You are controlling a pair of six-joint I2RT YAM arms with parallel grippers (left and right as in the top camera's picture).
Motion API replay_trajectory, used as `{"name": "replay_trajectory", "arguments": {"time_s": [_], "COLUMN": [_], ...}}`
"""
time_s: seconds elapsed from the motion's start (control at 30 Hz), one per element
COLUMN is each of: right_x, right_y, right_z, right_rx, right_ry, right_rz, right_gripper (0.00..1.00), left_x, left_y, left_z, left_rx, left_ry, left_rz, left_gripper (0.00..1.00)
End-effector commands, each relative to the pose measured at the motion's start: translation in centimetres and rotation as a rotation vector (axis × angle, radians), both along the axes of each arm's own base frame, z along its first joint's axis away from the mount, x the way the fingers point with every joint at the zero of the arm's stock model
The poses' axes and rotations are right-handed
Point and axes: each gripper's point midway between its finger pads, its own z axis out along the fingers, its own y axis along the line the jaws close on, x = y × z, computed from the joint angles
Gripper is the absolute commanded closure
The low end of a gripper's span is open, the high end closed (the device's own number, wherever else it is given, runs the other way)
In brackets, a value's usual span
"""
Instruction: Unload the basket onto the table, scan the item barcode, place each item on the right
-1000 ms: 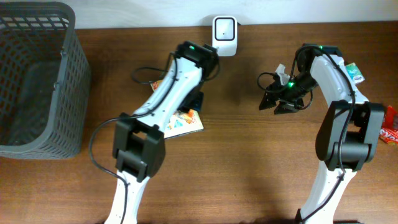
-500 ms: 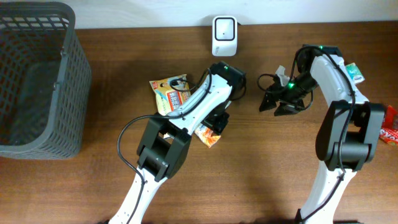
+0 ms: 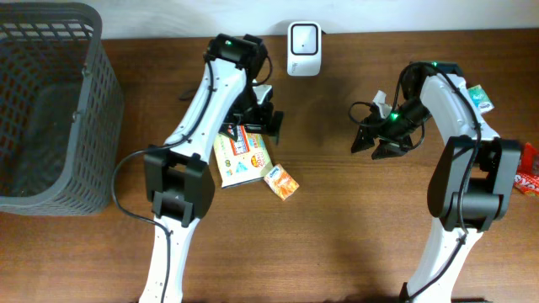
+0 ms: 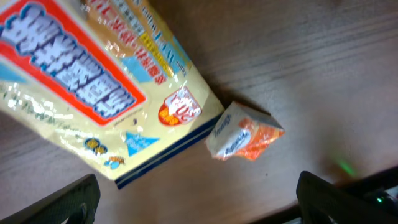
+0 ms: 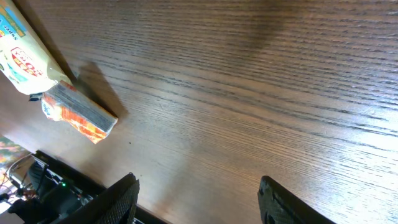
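Yellow plastic snack bag (image 4: 93, 81) and small orange packet (image 4: 244, 133) lie loose under spread left gripper (image 4: 199, 196), pick likely pending; right gripper (image 5: 202, 199) spread, empty.

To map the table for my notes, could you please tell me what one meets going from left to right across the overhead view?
First the grey basket → yellow snack bag → white scanner → right gripper → green packet → red packet at the edge.
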Motion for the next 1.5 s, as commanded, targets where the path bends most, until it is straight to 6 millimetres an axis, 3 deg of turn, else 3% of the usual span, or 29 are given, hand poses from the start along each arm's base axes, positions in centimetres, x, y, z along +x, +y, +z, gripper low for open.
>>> {"name": "replay_trajectory", "arguments": {"time_s": [0.0, 0.13, 0.23, 0.37, 0.5, 0.53, 0.63, 0.87, 1.03, 1.13, 1.2, 1.4, 1.47], "right_x": [-0.2, -0.2, -0.1, 0.1, 0.2, 0.3, 0.3, 0.3, 0.3, 0.2, 0.2, 0.2, 0.2], "right_y": [0.1, 0.1, 0.1, 0.1, 0.1, 0.1, 0.1, 0.1, 0.1, 0.1, 0.1, 0.1, 0.1], "right_z": [0.3, 0.3, 0.3, 0.2, 0.2, 0.2, 0.2, 0.2, 0.2, 0.2, 0.2, 0.2, 0.2], "right_rx": [-0.004, -0.004, -0.004, -0.005, -0.005, -0.005, -0.005, -0.005, -0.005, -0.005, -0.005, -0.005, -0.005], "right_ry": [-0.006, -0.006, -0.011, -0.020, -0.024, -0.028, -0.029, -0.028, -0.027, -0.024, -0.024, -0.023, -0.023], "right_rz": [0.012, 0.011, 0.011, 0.011, 0.011, 0.011, 0.011, 0.011, 0.011, 0.011, 0.011, 0.012, 0.012], "right_gripper": [0.38, 0.37, 0.38, 0.38, 0.38, 0.38, 0.38, 0.38, 0.38, 0.38, 0.38, 0.38, 0.38], "left_x": [-1.4, -4.8, -7.8, -11.0, -13.5, -13.2, -12.2, -8.5, -7.0, -6.0, -5.6, -5.1, -5.5], "left_y": [0.1, 1.5, 2.6, 1.6, -2.7, -3.4, -4.0, -4.2, -4.5, -3.3, -3.1, -4.7, -5.2], "left_z": [5.0, 6.7, 5.9, 2.2, -3.1, -4.8, -7.0, -8.5, -8.8, -9.7, -9.8, -9.4, -9.4], "left_rx": [-0.072, -0.055, -0.029, -0.115, -0.353, -0.384, -0.400, -0.375, -0.348, -0.230, -0.216, -0.255, -0.257], "left_ry": [-0.071, -0.051, 0.024, 0.109, 0.182, 0.164, 0.116, -0.043, -0.126, -0.185, -0.205, -0.249, -0.247], "left_rz": [-0.009, -0.018, -0.021, -0.018, 0.015, 0.057, 0.138, 0.205, 0.221, 0.288, 0.297, 0.269, 0.254], "left_gripper": [0.01, 0.01, 0.01, 0.01, 0.01, 0.01, 0.00, 0.02, 0.07, 0.24, 0.28, 0.41, 0.52]}}
